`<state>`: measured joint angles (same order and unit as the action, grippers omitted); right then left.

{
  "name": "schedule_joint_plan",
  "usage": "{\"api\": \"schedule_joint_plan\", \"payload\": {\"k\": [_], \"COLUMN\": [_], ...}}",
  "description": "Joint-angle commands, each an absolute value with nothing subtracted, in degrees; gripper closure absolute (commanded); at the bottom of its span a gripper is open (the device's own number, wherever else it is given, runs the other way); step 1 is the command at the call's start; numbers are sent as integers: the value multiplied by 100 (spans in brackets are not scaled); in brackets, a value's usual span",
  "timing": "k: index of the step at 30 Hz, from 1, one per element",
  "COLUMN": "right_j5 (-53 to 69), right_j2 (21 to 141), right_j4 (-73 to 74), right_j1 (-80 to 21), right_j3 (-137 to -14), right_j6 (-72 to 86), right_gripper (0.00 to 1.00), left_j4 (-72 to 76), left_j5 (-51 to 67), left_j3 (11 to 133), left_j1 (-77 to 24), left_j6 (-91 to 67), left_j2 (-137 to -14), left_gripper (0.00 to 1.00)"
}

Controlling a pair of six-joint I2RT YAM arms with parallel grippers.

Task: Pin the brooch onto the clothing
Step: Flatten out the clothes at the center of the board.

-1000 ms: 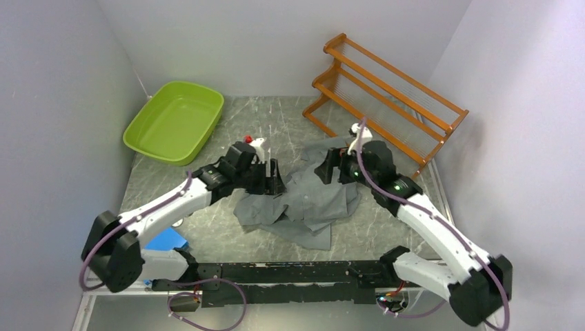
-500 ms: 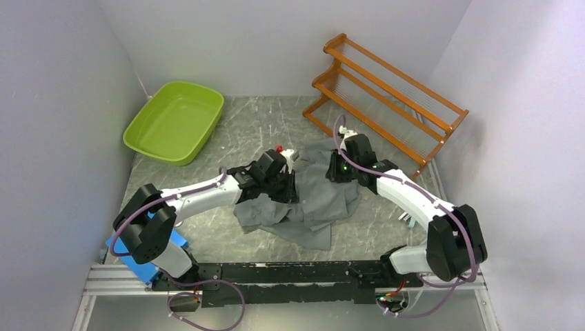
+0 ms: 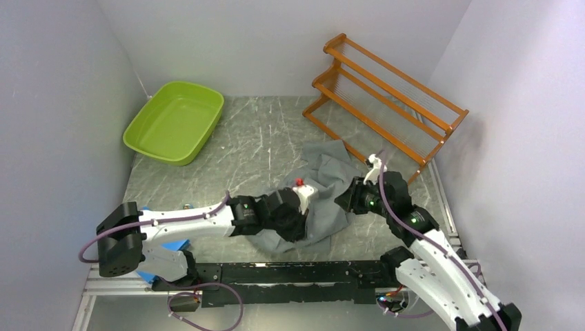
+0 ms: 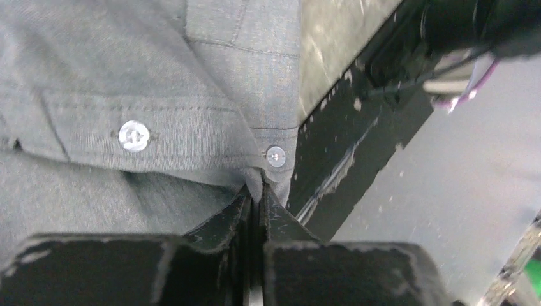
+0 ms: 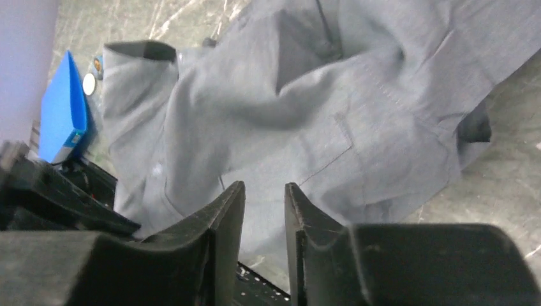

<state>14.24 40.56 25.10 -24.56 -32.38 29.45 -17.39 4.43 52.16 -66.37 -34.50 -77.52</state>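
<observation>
Both arms have swung back toward the near edge since a second ago, and the shirt (image 3: 325,181) has come with them, its lower part now close to the front rail (image 3: 290,272); the green tub (image 3: 172,123) at far left has not stirred; the left gripper (image 4: 258,191) is pressed together on a fold at the shirt's edge, just below a small pale button (image 4: 275,155); the shirt lies crumpled on the marbled table (image 3: 241,138), midway across and between the two grippers; the right gripper (image 5: 265,197) sits at the cloth's right side with only a narrow slit between its fingers, and whether any cloth is caught there I cannot tell; the wooden rack (image 3: 386,93) stands at far right; no brooch shows clearly; the step looks like spreading the shirt flat, so the left grip should let go of the fold, low over the table, keeping the button front upward and easing off before the pinched fold slips
</observation>
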Motion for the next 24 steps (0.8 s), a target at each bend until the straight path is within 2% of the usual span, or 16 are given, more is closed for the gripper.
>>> {"api": "schedule_joint_plan", "payload": {"k": [1,2,4,5,6,7,14,20,24], "right_j5": [1142,1025,972,998,1066,1139,1694,1946,1856], "right_j2": [3419,3460,3726,3908,4122,4315,4967,5280,5561], "right_j4": [2768,2739,2673,2661,2621,2582,2029,1711,1799], "right_j1": [-2435,-2435,-2435,-2435,-2435,-2435,-2435,-2427,-2427], "right_j3": [-3233,-3305,-3535,-3643,-3777,-3856,-3840,-3800,-4003], "right_j6": [3088,2986,2739,2625,2532,2463,2508,2552,2321], "right_gripper": [54,46,38,36,33,32,18,12,9], "left_j4": [-2381,-2480,-2598,-2636,-2611,-2535,-1769,-884,-806], "left_j5": [75,17,12,-125,-197,-207,127,1280,1726], "left_j3": [5243,5293,5416,5501,5562,5602,5750,5245,4804], "left_j1": [-7347,-7423,-7445,-7447,-7451,-7445,-6850,-5408,-4430], "left_j6": [-3260,-3288,-3384,-3439,-3480,-3474,-3448,-3851,-4231], "left_j2": [-7905,-7974,-8048,-8054,-8014,-7932,-7284,-6760,-6679], "left_gripper": [82,69,37,29,8,5,5,5,5]}}
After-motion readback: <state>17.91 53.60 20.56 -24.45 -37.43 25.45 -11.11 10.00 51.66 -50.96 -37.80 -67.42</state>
